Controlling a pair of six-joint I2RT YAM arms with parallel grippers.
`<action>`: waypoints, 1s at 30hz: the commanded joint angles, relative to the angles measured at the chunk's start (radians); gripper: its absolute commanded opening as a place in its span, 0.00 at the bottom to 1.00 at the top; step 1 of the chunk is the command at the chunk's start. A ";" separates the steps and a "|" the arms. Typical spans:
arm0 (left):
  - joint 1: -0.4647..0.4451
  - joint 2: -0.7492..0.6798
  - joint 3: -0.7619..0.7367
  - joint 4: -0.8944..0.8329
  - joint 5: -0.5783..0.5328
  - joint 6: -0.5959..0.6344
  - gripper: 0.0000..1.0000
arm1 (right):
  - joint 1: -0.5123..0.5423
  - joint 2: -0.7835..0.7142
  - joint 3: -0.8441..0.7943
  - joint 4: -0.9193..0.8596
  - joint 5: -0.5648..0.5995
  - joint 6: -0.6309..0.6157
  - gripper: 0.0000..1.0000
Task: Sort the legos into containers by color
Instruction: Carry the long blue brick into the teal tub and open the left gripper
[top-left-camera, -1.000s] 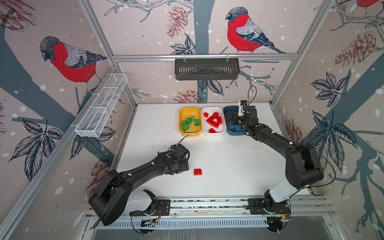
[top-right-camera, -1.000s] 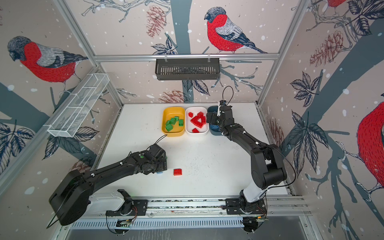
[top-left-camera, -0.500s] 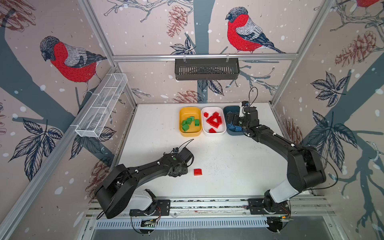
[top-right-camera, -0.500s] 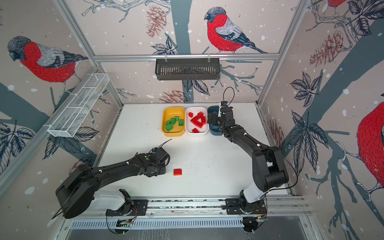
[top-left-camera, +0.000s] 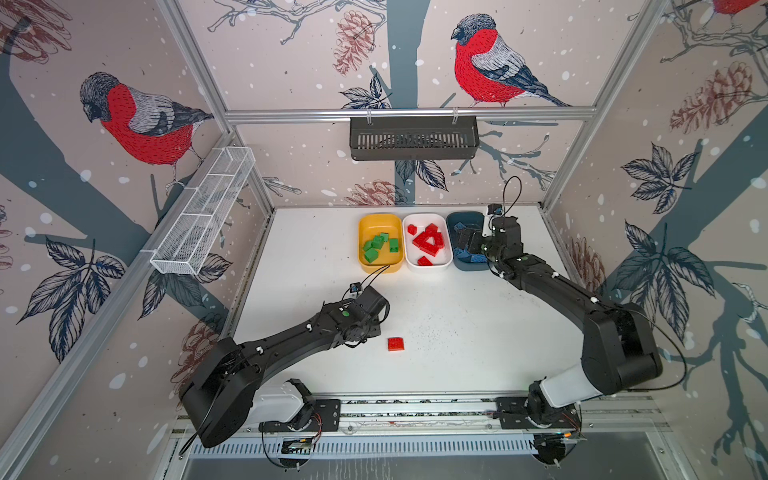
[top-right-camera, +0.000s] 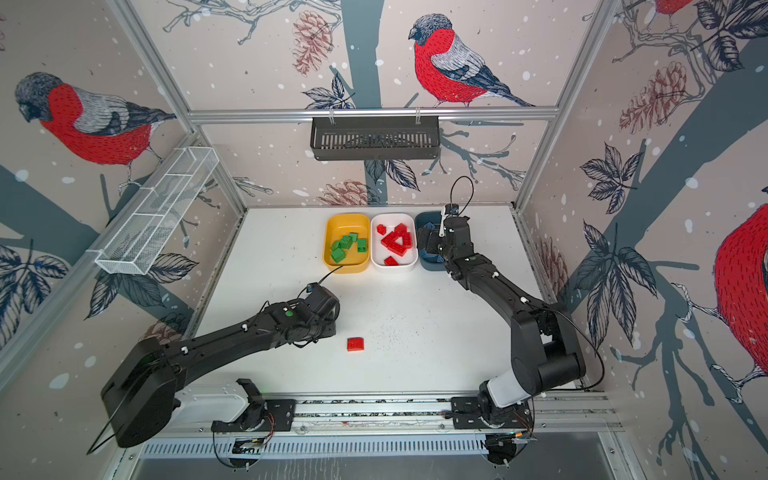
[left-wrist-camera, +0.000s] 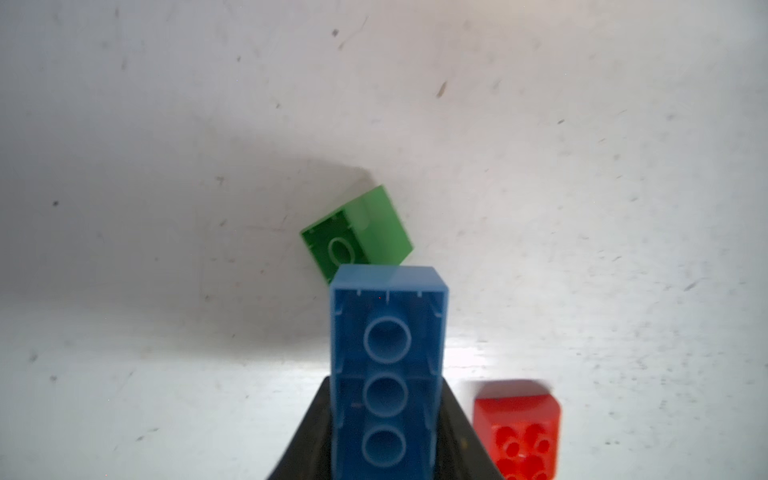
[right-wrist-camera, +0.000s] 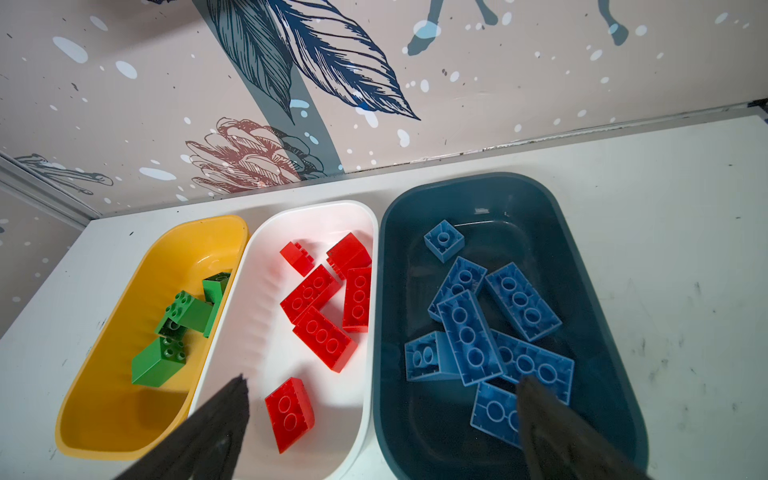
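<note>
Left wrist view: left end effector (left-wrist-camera: 386, 415) clamps an oblong blue lego (left-wrist-camera: 388, 316); right end effector (right-wrist-camera: 384, 386) spread wide.

Three tubs (top-left-camera: 448, 258) line the worktop's (top-left-camera: 478, 332) back edge, bricks (top-left-camera: 428, 242) in each; two bricks lie loose toward the front.

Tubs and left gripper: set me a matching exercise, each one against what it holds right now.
Things:
1. yellow tub
2. white tub
3. teal tub
4. left gripper

Holds:
A. red legos
B. one blue brick, jaws shut on it
C. blue legos
D. green legos

Pairs: 1-D, 2-A, 3-C, 4-B.
</note>
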 joint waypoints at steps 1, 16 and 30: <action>-0.003 0.024 0.047 0.081 0.017 0.069 0.27 | -0.002 -0.034 -0.024 0.026 0.038 0.025 0.99; -0.003 0.457 0.559 0.307 0.174 0.306 0.27 | -0.031 -0.246 -0.187 -0.059 0.109 0.073 1.00; -0.003 0.926 1.189 0.345 0.282 0.399 0.28 | -0.118 -0.415 -0.302 -0.100 0.156 0.119 1.00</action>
